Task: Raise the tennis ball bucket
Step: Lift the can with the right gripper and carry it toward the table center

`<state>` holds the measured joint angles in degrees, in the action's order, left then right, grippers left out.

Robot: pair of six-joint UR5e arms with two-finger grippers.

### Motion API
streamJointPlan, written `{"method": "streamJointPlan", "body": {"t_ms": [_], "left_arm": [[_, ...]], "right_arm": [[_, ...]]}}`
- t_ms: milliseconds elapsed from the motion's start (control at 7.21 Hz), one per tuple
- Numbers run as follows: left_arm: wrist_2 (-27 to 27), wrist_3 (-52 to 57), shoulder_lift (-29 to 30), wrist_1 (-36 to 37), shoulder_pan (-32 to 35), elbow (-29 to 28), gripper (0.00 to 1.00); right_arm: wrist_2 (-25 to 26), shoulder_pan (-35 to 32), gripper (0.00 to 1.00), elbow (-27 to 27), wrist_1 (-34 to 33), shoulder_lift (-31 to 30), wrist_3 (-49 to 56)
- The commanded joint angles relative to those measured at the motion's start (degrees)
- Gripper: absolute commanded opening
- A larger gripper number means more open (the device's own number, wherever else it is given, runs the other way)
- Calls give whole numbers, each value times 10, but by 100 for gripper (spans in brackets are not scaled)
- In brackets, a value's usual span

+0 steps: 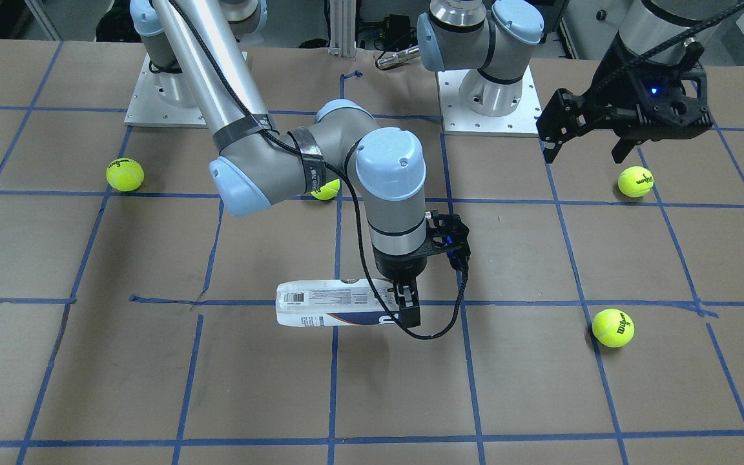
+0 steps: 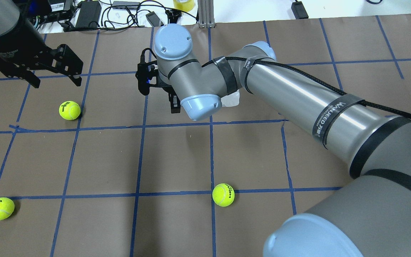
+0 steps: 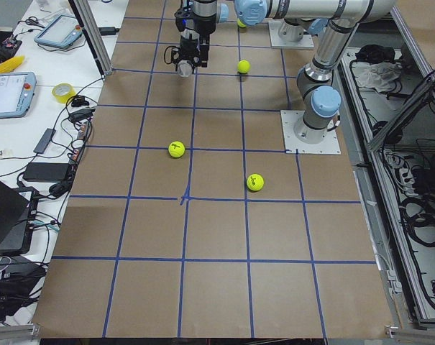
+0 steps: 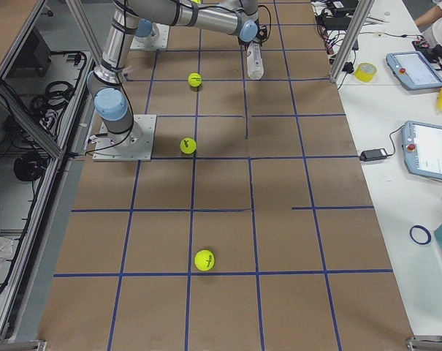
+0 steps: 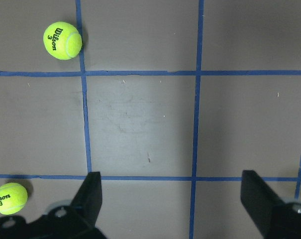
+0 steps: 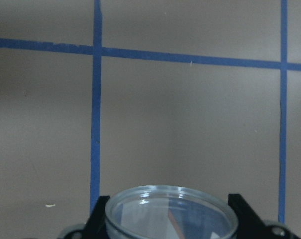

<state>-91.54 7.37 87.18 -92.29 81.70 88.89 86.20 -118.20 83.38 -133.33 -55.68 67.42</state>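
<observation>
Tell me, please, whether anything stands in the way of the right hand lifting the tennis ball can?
Nothing visible does. The right hand grips one end of the can, with only its own arm above. The left hand hangs open well to the side; the balls lie apart on the table.

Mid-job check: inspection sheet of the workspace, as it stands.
Surface: brown paper-covered table with blue tape grid.
Job's things: clear plastic tennis ball bucket held horizontally at one end, apparently off the table.
Clutter: four yellow-green tennis balls, loose.
End effectors: right end effector shut on the bucket; left end effector open, hovering empty.
Cables: black cable loops by the right end effector.
Surroundings: teach pendants and yellow tape roll on side bench.
</observation>
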Motion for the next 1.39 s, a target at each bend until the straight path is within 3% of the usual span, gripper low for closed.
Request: {"method": "streamJointPlan", "body": {"t_ms": [0,139,277,693,1248], "left_arm": [[0,0,-1,0,0,1,100],[3,0,-1,-1,-2,1,100],[3,0,0,-1,-5,-5,100],[2,-1,1,-6,-6,-7,100],[3,-1,6,-5,-7,-8,100]], "right_arm": [[-9,-1,30,23,-29,9,1],[-9,-1,55,27,-30,14,-11],[-10,-1,59,27,-30,16,-11],[-13,-3,98,27,-32,33,-62],[-33,0,98,17,-29,25,-68]]}}
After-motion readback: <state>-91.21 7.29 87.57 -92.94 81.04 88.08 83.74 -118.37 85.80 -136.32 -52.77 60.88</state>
